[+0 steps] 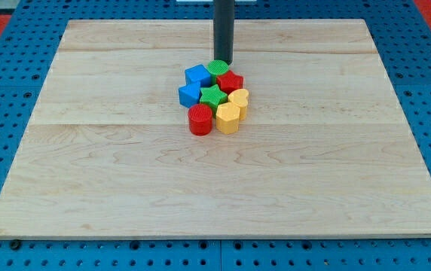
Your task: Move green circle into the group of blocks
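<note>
The green circle [218,68] looked like a small, light, rigid plastic puck with a ribbed top, and I judged it would slide readily over the smooth wooden worktop [336,173] and not deform or tip. There was no taking hold of it in the ordinary sense (this arm carries no gripper, only a straight rod, so nothing could be wide, narrow or holding anything). The only useful contact was a push against its curved side wall, and I judged that a push off its centre would make so round a piece roll aside around the rod.

My tip [224,62] stood at the circle's edge toward the view's top, slightly to the right of its centre, touching it or very nearly so; the rod hid the exact contact.

The circle itself lay at the top of the cluster near the middle of the worktop. It sat against the blue block [197,75] on its left and the red block [230,80] below and to its right, with the green star [213,95] just below it. Farther down were a second blue block [190,94], two yellow blocks [239,98] [227,117] and a red cylinder [200,119], all packed close. By my judgement the circle was already in the group.
</note>
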Controlling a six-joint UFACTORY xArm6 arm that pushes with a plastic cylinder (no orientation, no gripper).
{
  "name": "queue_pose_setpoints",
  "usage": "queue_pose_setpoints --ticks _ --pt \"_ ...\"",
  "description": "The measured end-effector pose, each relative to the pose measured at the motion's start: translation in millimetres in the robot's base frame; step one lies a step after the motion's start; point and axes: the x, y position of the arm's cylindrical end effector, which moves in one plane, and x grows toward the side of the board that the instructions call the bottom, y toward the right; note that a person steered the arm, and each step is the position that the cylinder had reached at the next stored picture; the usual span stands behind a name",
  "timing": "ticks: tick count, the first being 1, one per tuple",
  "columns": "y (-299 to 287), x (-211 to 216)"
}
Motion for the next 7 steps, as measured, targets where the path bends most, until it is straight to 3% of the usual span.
queue_pose_setpoints --ticks 7 --pt "-11.9 16.0"
